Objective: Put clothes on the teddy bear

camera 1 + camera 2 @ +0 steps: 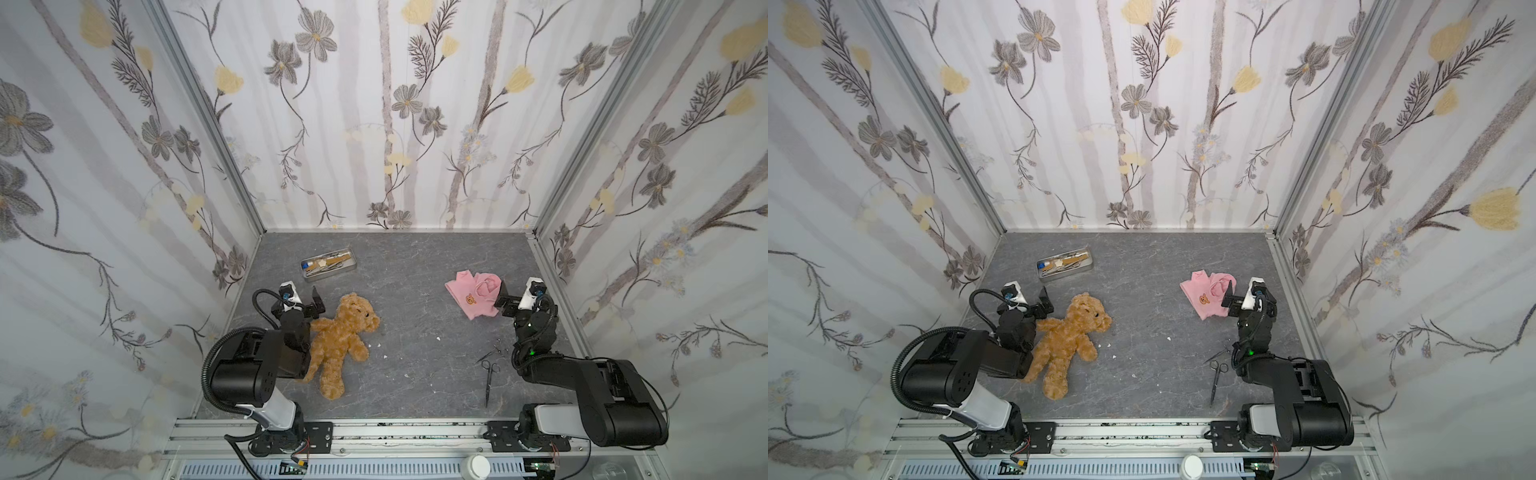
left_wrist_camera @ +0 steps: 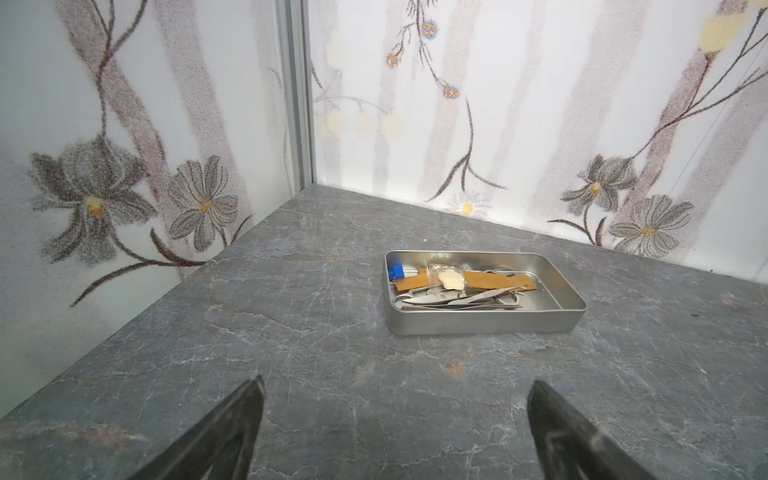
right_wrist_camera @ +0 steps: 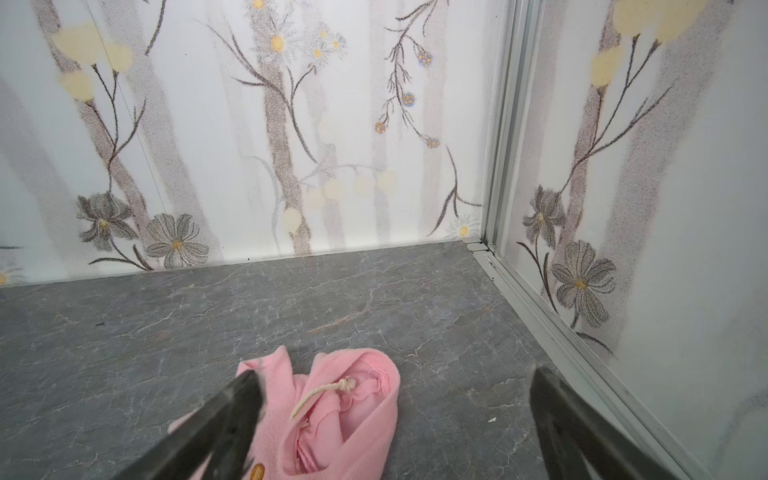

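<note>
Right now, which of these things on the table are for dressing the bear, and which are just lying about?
For the job:
- teddy bear, lying bare on the table
- pink shirt, crumpled on the right

Just lying about:
- metal tray of small instruments at the back
- scissors near the right arm
- white scraps beside the bear

Grey table point(image 1: 415, 291): teddy bear point(image 1: 338, 345), pink shirt point(image 1: 469, 293), tray point(image 2: 478, 322), scissors point(image 1: 487, 378).
</note>
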`<state>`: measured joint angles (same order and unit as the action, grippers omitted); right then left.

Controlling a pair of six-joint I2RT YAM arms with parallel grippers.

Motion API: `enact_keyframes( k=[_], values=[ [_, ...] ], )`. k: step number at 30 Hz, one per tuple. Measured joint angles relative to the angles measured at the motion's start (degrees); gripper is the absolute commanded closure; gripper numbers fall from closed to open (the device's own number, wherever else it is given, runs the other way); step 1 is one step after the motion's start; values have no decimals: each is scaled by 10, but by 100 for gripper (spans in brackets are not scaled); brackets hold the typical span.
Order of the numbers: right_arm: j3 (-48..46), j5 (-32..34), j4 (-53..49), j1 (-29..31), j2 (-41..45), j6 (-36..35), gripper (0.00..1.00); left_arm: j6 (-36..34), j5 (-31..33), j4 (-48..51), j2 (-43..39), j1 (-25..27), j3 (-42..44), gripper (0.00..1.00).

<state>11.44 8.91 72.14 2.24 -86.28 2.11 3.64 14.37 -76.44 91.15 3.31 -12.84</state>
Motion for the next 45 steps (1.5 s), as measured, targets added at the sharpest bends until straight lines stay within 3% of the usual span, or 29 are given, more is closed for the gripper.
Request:
enact_keyframes(
  k=[45],
  values=[
    [-5, 0, 5, 0, 1, 0, 0, 5, 11, 3, -16, 0, 6, 0]
  ],
)
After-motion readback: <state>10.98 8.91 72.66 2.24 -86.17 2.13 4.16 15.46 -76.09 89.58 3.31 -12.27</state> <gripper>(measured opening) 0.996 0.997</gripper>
